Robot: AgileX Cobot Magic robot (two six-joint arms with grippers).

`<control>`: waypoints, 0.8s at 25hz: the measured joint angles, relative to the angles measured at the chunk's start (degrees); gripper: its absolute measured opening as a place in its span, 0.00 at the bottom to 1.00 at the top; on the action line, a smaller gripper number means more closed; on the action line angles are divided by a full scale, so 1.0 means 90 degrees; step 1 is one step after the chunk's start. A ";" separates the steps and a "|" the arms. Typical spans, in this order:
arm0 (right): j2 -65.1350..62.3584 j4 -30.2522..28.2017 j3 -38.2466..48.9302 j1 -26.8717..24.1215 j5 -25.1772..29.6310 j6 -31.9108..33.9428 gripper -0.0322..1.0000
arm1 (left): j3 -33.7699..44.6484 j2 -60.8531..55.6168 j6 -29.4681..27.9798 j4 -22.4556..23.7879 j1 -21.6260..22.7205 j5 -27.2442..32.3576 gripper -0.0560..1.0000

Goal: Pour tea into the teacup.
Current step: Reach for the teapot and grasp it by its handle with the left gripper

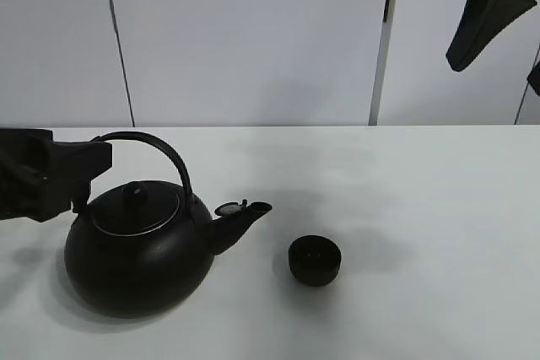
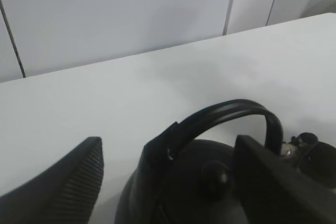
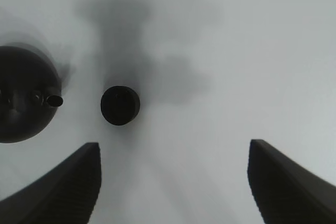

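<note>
Ribbed black fingers fill the foreground of the left wrist view. That's the left gripper, jaws spread wide with nothing pinched between them. Just past the tips rises the arched handle of the kettle. From up high, the gripper sits level with the handle's left end and right beside it, but I cannot tell whether it touches. The kettle is big, round and black. It stands upright at the near left of the white surface, with its knobbed lid on top and its spout pointing right.

Follow that spout and there's the teacup — small, black, no handle. It stands upright on the surface just right of the spout's tip, a touch nearer, and apart from the kettle. Its inside reads dark, so I cannot tell whether any tea is in it.

Over to the right gripper. It hangs high at the far right, well apart from both cup and kettle, in front of the pale panelled wall. Its jaws are parted and empty. Its wrist camera looks straight down on the teacup, with the kettle's spout side next to it.
</note>
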 joint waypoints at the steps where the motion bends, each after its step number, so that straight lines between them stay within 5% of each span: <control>1: 0.0000 0.0000 0.0000 0.0000 -0.0005 0.0000 0.55 | -0.0007 0.0216 0.0000 -0.0086 0.0000 -0.0179 0.53; 20: 0.0000 -0.0011 0.0000 0.0000 -0.0159 0.0000 0.55 | -0.0562 0.1108 0.0008 -0.0336 0.0000 -0.0430 0.53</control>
